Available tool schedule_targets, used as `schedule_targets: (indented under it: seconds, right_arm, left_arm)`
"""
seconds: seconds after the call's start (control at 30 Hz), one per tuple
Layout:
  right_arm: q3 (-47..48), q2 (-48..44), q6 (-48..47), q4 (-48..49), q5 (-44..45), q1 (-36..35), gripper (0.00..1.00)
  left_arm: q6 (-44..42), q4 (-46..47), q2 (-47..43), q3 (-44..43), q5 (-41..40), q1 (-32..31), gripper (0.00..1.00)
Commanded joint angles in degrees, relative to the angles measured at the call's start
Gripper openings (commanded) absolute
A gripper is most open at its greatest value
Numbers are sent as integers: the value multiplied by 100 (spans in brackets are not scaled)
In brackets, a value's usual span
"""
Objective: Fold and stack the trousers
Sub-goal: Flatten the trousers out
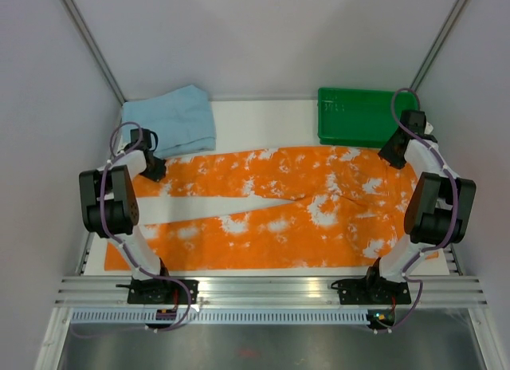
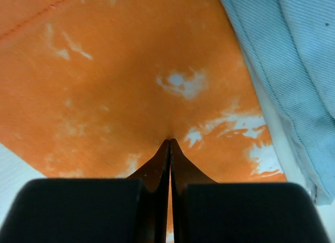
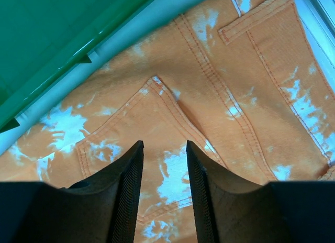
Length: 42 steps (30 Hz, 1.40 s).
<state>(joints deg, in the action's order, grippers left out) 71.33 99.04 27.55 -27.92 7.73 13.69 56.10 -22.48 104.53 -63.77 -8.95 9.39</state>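
Lengthwise, the trousers (image 1: 271, 218) lie left-right, waist right; left tool (image 2: 170, 141) shut just over them, right tool (image 3: 163, 144) unclenched.

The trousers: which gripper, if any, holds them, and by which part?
The left gripper is shut just over the far leg near its cuff end, holding nothing. The right gripper is open above the back pocket, holding nothing.

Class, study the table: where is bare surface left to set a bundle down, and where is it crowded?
Bare: the white table strip at the back, between the light blue cloth and the green bin; also a narrow wedge between the legs of the trousers, left of centre. Crowded: they span nearly the full width, left gripper and right gripper at their ends.
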Motion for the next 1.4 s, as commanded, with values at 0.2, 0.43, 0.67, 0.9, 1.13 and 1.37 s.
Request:
schedule_targets:
  seconds: [0.2, 0.43, 0.67, 0.9, 1.13, 1.37]
  right_arm:
    - [214, -70, 40, -117, 53, 11, 48]
    - [469, -8, -39, -468, 422, 37, 50]
    - [715, -78, -92, -653, 475, 195, 55]
    - [759, -149, -136, -592, 537, 300, 67]
    - [733, 27, -162, -468, 528, 353, 68]
    - [672, 63, -92, -328, 256, 678, 69]
  left_arm:
    - [-248, -363, 304, -496, -379, 722, 2]
    - [-863, -196, 568, -760, -275, 749, 2]
    - [-1952, 674, -107, -382, 376, 749, 8]
    - [-2533, 806, -715, -330, 200, 749, 44]
    - [-2051, 895, -162, -311, 825, 740, 46]
    - [-2041, 473, 164, -312, 386, 757, 47]
